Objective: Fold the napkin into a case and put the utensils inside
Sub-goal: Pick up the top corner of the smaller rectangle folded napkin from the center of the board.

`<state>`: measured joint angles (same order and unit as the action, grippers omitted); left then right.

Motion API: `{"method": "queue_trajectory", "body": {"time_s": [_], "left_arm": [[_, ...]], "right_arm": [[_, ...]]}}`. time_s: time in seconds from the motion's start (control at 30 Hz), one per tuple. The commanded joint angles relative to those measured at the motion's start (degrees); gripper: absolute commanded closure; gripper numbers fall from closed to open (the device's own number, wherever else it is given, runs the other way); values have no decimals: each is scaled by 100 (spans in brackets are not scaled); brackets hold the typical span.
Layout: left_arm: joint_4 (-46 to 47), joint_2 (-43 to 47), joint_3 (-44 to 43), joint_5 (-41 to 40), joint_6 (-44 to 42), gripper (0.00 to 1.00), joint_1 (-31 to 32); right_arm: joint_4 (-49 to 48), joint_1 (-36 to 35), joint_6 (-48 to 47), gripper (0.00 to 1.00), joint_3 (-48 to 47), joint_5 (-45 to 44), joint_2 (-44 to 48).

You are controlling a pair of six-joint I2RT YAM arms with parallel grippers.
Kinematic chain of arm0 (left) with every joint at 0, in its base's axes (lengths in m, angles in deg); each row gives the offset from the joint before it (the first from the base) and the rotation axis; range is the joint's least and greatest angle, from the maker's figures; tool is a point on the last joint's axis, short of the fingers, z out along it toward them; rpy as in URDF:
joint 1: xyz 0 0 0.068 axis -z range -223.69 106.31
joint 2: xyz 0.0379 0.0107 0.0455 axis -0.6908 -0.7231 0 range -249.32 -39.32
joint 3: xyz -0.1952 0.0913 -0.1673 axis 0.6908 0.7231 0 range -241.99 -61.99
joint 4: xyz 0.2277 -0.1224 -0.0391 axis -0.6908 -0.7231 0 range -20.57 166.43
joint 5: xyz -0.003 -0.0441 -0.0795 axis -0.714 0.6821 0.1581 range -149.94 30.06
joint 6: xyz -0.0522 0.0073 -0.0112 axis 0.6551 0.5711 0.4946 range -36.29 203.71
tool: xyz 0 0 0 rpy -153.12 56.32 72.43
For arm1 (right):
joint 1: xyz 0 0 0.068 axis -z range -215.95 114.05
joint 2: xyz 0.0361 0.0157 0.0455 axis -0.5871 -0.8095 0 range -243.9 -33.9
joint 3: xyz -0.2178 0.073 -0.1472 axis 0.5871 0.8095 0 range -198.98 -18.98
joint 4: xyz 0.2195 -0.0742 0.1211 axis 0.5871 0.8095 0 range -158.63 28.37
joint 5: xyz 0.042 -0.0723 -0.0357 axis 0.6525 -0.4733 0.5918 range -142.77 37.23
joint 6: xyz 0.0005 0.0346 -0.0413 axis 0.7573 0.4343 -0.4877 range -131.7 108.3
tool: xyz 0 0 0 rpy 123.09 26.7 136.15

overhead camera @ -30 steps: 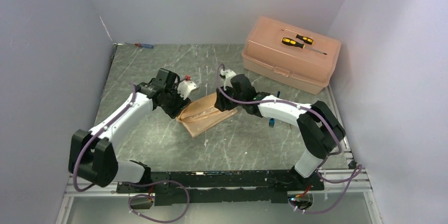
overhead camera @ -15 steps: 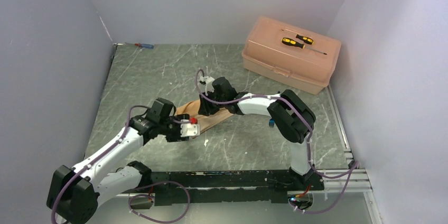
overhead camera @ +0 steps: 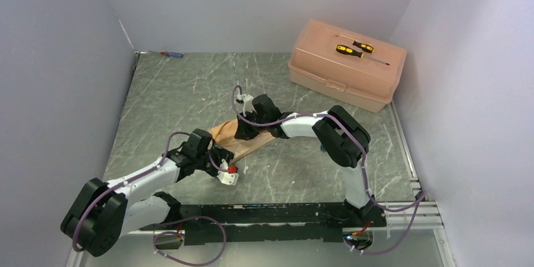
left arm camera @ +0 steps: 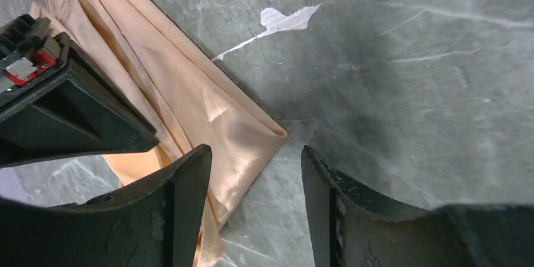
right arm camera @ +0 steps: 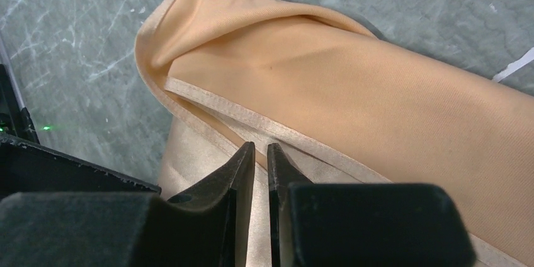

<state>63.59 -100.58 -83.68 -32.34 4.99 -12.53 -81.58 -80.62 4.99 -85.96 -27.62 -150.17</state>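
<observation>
The peach-orange napkin [overhead camera: 242, 146] lies folded into a long strip on the table's middle. My right gripper [overhead camera: 245, 130] stands on its far left part. In the right wrist view its jaws [right arm camera: 261, 147] are closed to a thin slit on the napkin's [right arm camera: 352, 84] stitched hem. My left gripper [overhead camera: 225, 159] is open just above the napkin's near corner [left arm camera: 214, 116]. Its tips [left arm camera: 255, 150] straddle the cloth's edge, one finger over cloth and one over bare table. A blue bit of the utensils [overhead camera: 322, 147] peeks out beside the right arm's elbow; the rest is hidden.
A hard pink plastic box [overhead camera: 346, 68] sits at the back right with two yellow-and-black screwdrivers [overhead camera: 352, 49] on its lid. A red-and-blue screwdriver [overhead camera: 171, 54] lies at the back left corner. Walls close in the table on three sides.
My left arm has pulled back from the napkin's left end to its near corner. My right gripper has moved left along the napkin and closed its jaws.
</observation>
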Motion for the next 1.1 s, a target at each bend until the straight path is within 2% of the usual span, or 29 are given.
{"method": "queue_trajectory", "body": {"time_s": [0.0, 0.2, 0.3, 0.5, 0.7, 0.8, 0.97, 1.07], "left_arm": [[1021, -344, 84, 14, -350, 40, 34], [1606, -833, 177, -167, -455, 46, 96], [1866, -982, 67, -414, -131, 60, 134], [1465, -940, -405, -848, 822, 87, 136], [1294, -1005, -662, -935, 1522, 90, 136], [1041, -1168, -911, -1018, 1882, 91, 136], [872, -1335, -1196, -1071, 2414, 94, 123], [827, -1299, -1231, -965, 2562, 94, 119]], "right_arm": [[-389, -11, -1, 83, 83, 133, -69], [-524, 28, 45, 86, 278, 99, -152], [-583, 52, 43, 89, 370, 106, -162], [-784, 114, -24, 89, 508, 121, -19], [-900, 214, -153, 87, 524, 305, 171], [-1272, 349, -218, 80, 764, 437, 400], [-2544, 653, -989, 45, 1724, 1043, 1154], [-2422, 816, -1695, 36, 1840, 1920, 1230]]}}
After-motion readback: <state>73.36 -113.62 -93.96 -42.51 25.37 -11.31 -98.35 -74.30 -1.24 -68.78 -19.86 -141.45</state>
